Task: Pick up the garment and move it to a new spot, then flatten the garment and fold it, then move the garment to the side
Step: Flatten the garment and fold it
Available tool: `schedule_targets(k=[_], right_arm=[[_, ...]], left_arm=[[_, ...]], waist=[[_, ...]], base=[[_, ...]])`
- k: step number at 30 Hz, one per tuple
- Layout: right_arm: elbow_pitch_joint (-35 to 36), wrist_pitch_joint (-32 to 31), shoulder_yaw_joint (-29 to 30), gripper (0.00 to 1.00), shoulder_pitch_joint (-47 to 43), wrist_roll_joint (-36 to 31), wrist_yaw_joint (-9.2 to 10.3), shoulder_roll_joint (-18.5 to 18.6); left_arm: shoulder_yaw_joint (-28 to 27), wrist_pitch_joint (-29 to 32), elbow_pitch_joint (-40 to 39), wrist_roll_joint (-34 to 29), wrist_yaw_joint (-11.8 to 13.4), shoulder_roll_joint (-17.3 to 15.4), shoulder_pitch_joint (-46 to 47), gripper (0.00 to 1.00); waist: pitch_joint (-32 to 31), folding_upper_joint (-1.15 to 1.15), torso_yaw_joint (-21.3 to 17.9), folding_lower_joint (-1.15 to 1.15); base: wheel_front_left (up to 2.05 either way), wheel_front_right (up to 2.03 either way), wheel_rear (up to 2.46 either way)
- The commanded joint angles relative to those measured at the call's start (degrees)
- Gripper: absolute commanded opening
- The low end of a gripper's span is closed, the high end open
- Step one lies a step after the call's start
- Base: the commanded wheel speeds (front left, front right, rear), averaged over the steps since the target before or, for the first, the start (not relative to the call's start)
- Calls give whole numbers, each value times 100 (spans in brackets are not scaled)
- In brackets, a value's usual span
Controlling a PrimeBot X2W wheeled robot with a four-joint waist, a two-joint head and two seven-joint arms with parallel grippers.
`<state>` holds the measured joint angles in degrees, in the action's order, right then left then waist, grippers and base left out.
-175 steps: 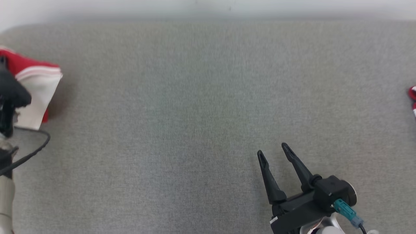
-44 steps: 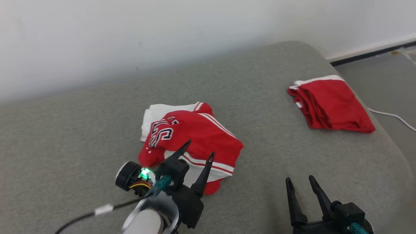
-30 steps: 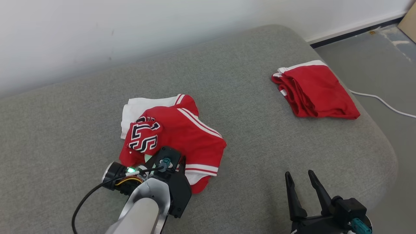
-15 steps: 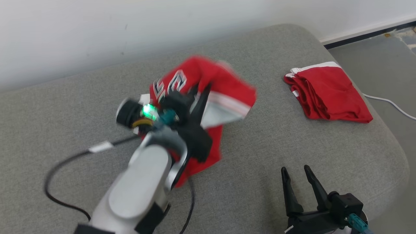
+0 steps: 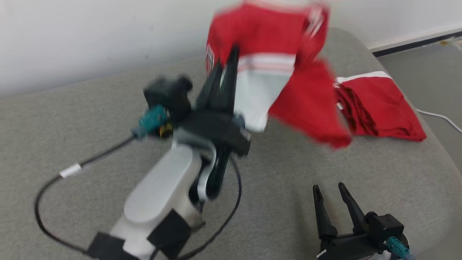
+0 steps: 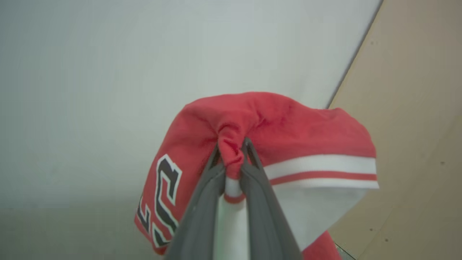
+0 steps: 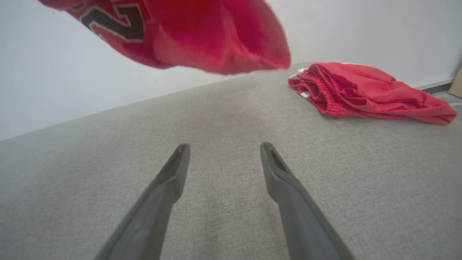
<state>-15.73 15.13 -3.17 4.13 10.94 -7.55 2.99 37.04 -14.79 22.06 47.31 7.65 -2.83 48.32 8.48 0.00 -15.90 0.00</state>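
A: Which step?
B: The pick-up, I'd say: the left gripper [image 5: 226,61] is pinched almost closed on a bunched fold of the red-and-white jersey garment with black numerals [image 5: 263,36], which hangs clear of the grey woven-fabric cushion [image 5: 72,119].
A: Next?
B: Lay it on bare fabric, short of the folded red cloth pile [image 5: 379,108]. The right gripper [image 5: 328,186] hovers spread wide, empty.
A: Surroundings?
B: Plain white wall [image 5: 72,36] behind, grey floor [image 5: 433,72] at right.
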Motion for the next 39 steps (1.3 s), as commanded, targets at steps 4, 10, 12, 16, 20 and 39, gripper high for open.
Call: schedule_targets(k=[4, 10, 12, 16, 20, 39], right_arm=[[28, 1, 3, 100, 53, -44, 14, -19], [21, 1, -67, 100, 52, -78, 15, -19], [22, 1, -71, 100, 21, -93, 14, -19], [1, 1, -68, 100, -39, -134, 14, -20], [-24, 1, -59, 100, -53, -168, 14, -20], [-73, 1, -233, 100, -19, -75, 14, -20]], left_arm=[[70, -43, 712, 128, 23, -6, -661, 0], [-286, -50, 1527, 114, 75, -12, -1379, 0], [-496, -45, 1602, 81, 112, -21, -1580, 0], [-828, -42, 1622, -58, 192, -95, -1916, 100], [-1137, -42, 1408, -372, 352, -271, -2233, 100], [-59, 1599, 499, -1818, 212, -534, -1304, 100]], waist=[[51, 0, 276, 0], [22, 0, 474, 0], [3, 0, 525, 0], [-58, 0, 601, 0], [-113, 0, 640, 0], [-167, 0, 403, 0]], base=[[0, 0, 0], [0, 0, 0], [0, 0, 0], [0, 0, 0], [0, 0, 0], [0, 0, 0]])
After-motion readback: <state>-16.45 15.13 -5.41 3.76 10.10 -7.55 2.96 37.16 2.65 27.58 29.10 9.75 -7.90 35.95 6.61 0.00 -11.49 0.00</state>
